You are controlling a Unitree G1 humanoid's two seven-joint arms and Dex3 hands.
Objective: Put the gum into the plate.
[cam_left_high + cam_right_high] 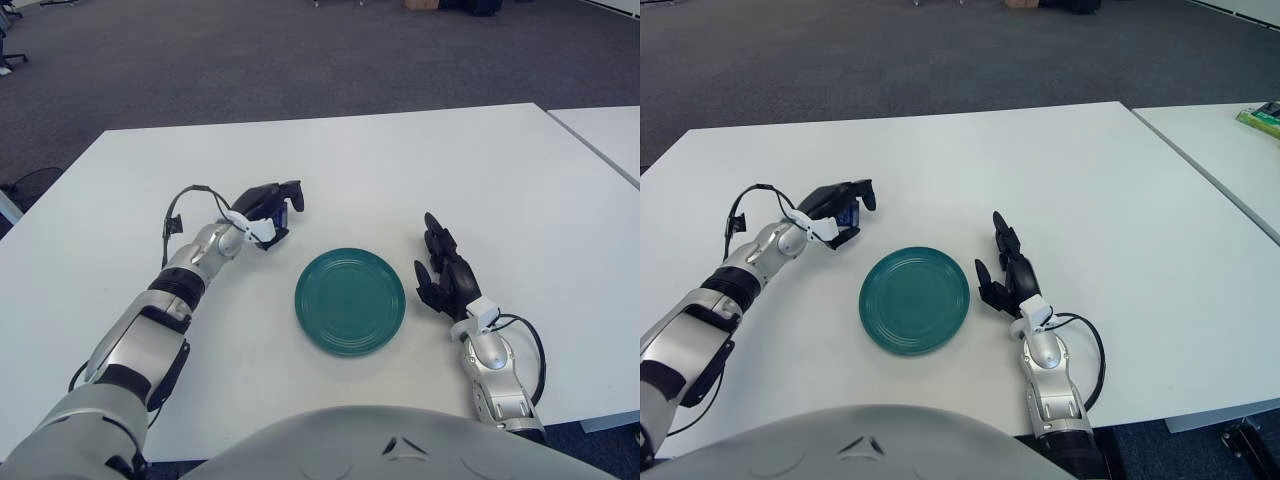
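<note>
Glossy glazed teal plate (350,301); smooth matt white worktop (420,170); black plastic right hand (447,279); rough grey carpet (300,60).

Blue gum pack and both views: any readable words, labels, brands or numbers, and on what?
None can be read.
Small blue gum pack in the left hand: mostly hidden by fingers, print too small.
Round teal plate: plain.
White table: unmarked.

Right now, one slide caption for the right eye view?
Left hand holds the gum beside the empty green plate; right hand idle, right of the plate.
</note>
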